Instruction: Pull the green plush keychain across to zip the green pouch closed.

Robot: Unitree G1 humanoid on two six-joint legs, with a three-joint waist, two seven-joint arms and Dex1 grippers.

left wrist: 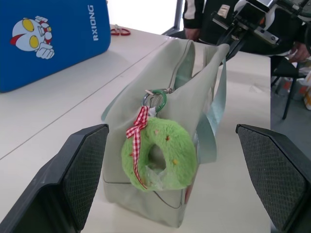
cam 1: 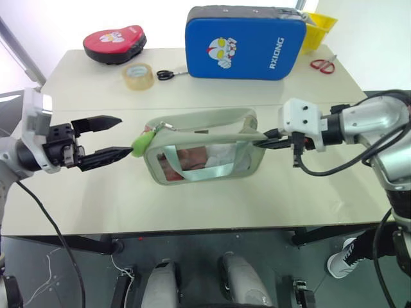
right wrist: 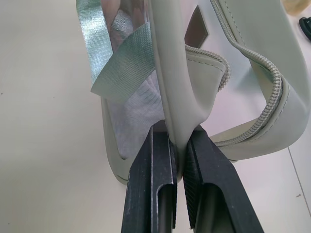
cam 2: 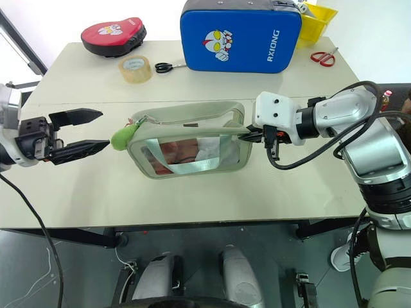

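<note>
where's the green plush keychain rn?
In the left eye view the green plush keychain hangs at the left end of the green pouch, just off the lower finger of the open left gripper.

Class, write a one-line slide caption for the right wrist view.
Right gripper shut on the green pouch at its end edge, zipper still open.

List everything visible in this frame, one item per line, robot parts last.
green pouch: 1, sage green, table centre, zip open
green plush keychain: 1, lime green, at the pouch's left end
blue pad: 1, blue, far side
red pad: 1, red and black, far left
tape roll: 1, clear
scissors: 2, black and red handles
yellow bin: 1, far right
table: 1, beige
left gripper: open, beside keychain
right gripper: shut on pouch's right end
</note>
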